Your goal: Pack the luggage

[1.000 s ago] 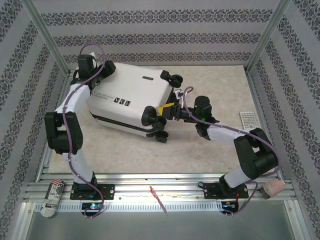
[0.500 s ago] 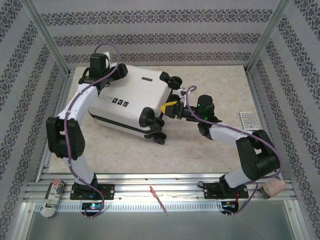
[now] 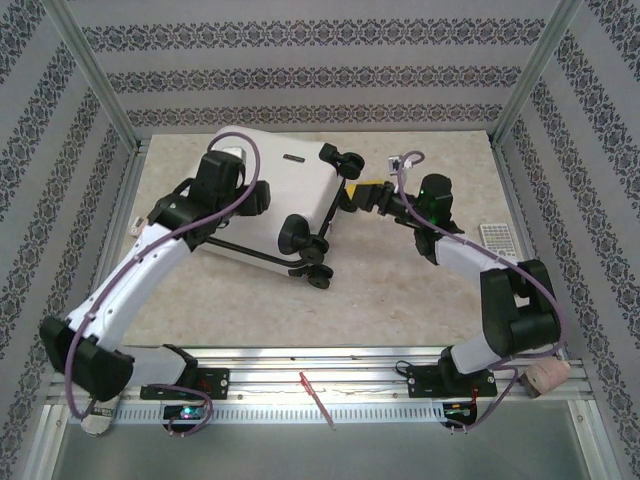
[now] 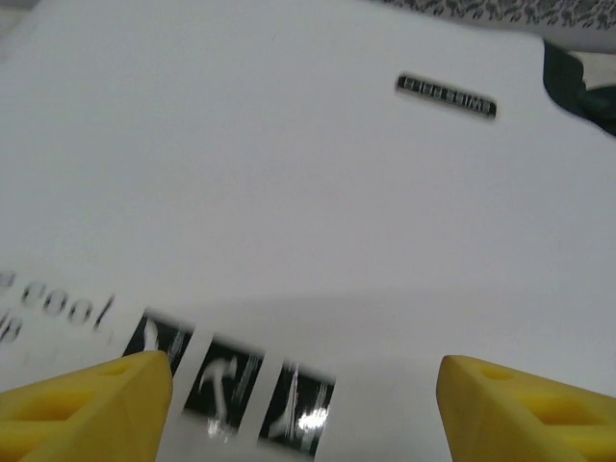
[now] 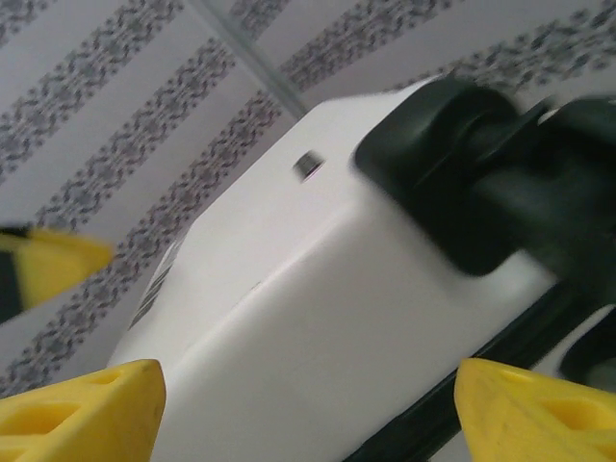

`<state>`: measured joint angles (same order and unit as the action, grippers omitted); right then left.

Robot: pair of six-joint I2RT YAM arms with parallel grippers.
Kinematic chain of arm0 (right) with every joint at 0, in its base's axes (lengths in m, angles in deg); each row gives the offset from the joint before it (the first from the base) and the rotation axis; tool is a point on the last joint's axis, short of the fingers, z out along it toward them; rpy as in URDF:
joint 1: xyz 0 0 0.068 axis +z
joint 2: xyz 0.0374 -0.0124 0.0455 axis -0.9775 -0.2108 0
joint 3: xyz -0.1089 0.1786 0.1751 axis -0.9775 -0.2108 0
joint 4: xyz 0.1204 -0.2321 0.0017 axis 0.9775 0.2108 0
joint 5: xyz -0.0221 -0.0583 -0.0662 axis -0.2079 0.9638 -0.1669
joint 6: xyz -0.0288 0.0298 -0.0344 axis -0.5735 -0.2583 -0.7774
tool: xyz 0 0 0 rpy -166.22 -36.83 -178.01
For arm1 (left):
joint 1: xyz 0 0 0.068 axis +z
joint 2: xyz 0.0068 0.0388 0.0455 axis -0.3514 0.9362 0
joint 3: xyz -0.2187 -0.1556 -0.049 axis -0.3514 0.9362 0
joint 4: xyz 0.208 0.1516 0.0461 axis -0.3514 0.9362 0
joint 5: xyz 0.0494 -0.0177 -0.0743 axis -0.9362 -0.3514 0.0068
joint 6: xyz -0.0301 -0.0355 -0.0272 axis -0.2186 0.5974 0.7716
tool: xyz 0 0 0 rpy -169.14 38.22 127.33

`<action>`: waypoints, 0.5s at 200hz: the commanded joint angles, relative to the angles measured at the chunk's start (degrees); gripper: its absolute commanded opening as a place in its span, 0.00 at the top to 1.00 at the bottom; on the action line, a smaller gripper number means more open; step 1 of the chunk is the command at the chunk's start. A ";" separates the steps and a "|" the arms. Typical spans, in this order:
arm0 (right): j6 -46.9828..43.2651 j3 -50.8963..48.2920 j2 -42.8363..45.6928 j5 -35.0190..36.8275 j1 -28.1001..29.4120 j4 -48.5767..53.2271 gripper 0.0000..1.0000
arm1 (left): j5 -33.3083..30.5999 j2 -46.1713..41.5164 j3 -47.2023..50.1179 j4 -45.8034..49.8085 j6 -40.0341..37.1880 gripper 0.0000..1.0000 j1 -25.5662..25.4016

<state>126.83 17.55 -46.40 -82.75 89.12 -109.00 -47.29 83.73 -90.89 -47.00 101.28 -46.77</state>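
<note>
Overhead, left pincer [image 4: 303, 395] gapes — luggage [image 3: 300, 190] shut.

The luggage [image 3: 285, 195] lies on the table [image 3: 400, 280], left gripper [image 4: 298, 385] over it, right gripper [image 3: 368, 190] beside its right end.

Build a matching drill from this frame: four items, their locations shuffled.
Items
1. left gripper
2. right gripper
3. white remote-like pad
4. red stick

Locations
A. at the wheeled end of the luggage
B. on the near rail, mid-width
C. over the luggage's logo-printed shell
D. by the right edge of the table

Pairs: 1-C, 2-A, 3-D, 4-B
</note>
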 commanded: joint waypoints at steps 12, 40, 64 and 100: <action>3.97 7.37 -7.28 2.50 -2.16 2.06 0.10 | 4.21 -6.53 4.71 7.07 9.51 0.26 -3.22; 7.92 14.08 -15.62 1.19 -2.76 0.23 0.07 | 10.65 -10.08 11.23 1.03 15.65 0.25 -6.98; 11.42 18.50 -21.93 0.37 -2.54 -3.48 0.02 | 12.89 -10.93 16.08 -6.23 19.75 0.24 -10.11; 15.87 22.60 -27.58 -0.63 -1.82 -8.38 0.04 | 15.58 -7.38 19.09 -16.01 22.60 0.23 -13.03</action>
<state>138.40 36.98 -71.41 -82.75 86.63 -111.51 -35.10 74.38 -72.62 -52.77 119.44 -58.05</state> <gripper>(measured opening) 0.975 0.771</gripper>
